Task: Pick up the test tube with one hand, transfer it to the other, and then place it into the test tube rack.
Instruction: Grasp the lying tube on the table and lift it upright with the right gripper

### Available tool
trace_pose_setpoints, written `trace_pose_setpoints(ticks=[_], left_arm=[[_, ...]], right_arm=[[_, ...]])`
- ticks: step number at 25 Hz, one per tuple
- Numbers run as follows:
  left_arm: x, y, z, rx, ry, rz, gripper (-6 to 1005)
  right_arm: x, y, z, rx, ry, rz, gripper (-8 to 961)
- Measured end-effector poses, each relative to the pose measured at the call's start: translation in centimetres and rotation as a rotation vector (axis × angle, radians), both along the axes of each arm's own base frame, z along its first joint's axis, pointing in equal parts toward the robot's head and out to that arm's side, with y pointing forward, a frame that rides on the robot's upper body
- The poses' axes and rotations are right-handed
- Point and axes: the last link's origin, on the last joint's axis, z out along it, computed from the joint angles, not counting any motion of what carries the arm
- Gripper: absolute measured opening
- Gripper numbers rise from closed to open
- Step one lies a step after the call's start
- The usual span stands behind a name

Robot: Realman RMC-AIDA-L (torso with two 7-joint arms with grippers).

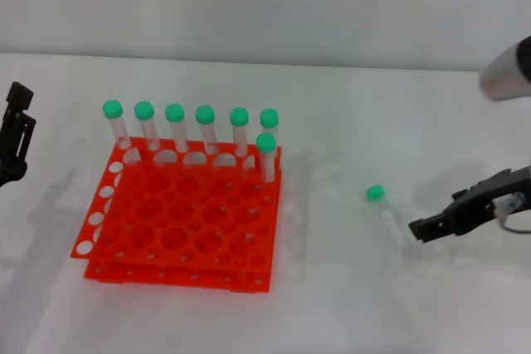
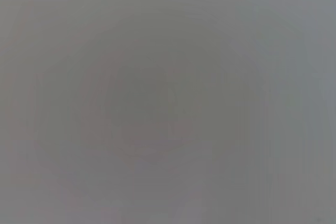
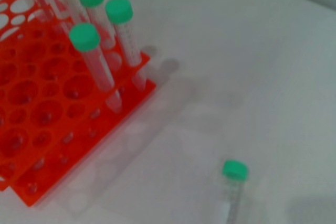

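Observation:
One test tube [image 1: 387,215] with a green cap lies flat on the white table to the right of the rack; in the right wrist view this test tube [image 3: 232,188] shows cap-first, with none of my own gripper in the picture. My right gripper [image 1: 421,230], small and black, hovers low just right of the tube's tapered end, close to it but not around it. The orange-red test tube rack [image 1: 182,230] stands left of centre, and the same rack [image 3: 52,129] fills a corner of the right wrist view. My left gripper [image 1: 15,134] hangs at the far left edge, away from everything.
Several green-capped tubes [image 1: 174,126] stand upright along the rack's back row, with one more in the row in front at its right end; the same tubes [image 3: 92,56] show close up. Bare white table lies between rack and lying tube. The left wrist view is plain grey.

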Motion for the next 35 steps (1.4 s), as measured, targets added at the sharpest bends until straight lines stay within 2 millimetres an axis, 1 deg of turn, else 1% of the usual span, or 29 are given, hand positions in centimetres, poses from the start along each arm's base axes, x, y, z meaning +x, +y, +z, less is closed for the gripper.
trace_pose_setpoints(ticks=[6,19,25,33,35], left_arm=[[-0.1,-0.1,0.0,-0.003,0.001,0.008,523],[-0.1,0.3,-0.3,-0.016,0.003,0.019,523],[-0.1,0.4,-0.3,-0.017,0.003,0.019,523],[-0.1,0.4,-0.3,-0.016,0.002,0.019,522],[-0.1,0.4,-0.3,-0.016,0.002,0.020,522]], right_arm=[[-0.2,0.3,-2.6,-0.028,-0.037,-0.022,840],[-0.3,0.5,-5.7,-0.055,-0.089,-0.017,837],[-0.2,0.8,-6.1,-0.057,-0.099,-0.013,708],[-0.1,1.6,-6.7,-0.067,-0.147,-0.012,603],[0.0,1.7,-6.7,-0.064,-0.157,-0.014,594]])
